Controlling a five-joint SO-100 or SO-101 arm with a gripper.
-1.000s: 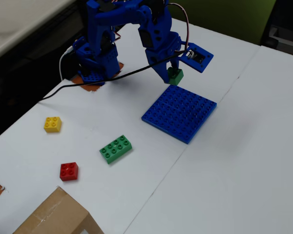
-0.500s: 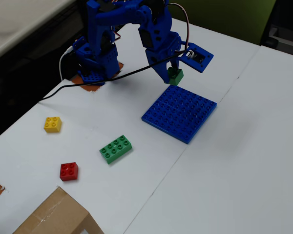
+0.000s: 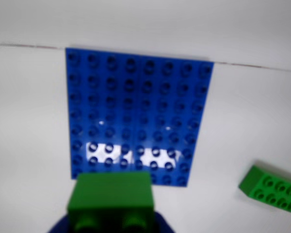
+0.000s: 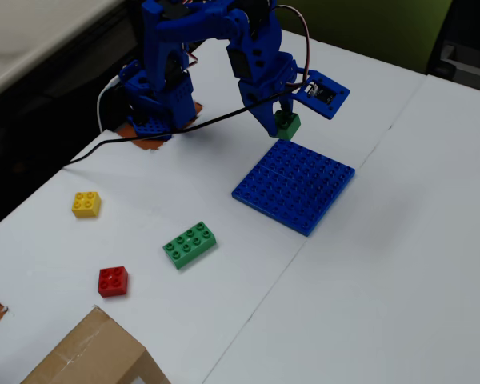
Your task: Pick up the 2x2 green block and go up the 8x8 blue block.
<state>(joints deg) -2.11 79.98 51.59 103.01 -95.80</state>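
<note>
The 2x2 green block (image 4: 287, 124) hangs in my blue gripper (image 4: 282, 126), which is shut on it, just above the far edge of the 8x8 blue block (image 4: 296, 186). In the wrist view the green block (image 3: 111, 200) fills the bottom centre, blurred, with blue jaw tips at its sides. Beyond it the blue baseplate (image 3: 136, 111) lies flat on the white table with no brick on its studs. The block does not touch the plate.
A longer green 2x4 brick (image 4: 190, 244) lies left of the plate in the fixed view and shows at right in the wrist view (image 3: 271, 189). A yellow brick (image 4: 86, 204), a red brick (image 4: 113, 281) and a cardboard box (image 4: 92, 356) sit nearer the front left. A black cable (image 4: 144, 138) crosses by the arm's base.
</note>
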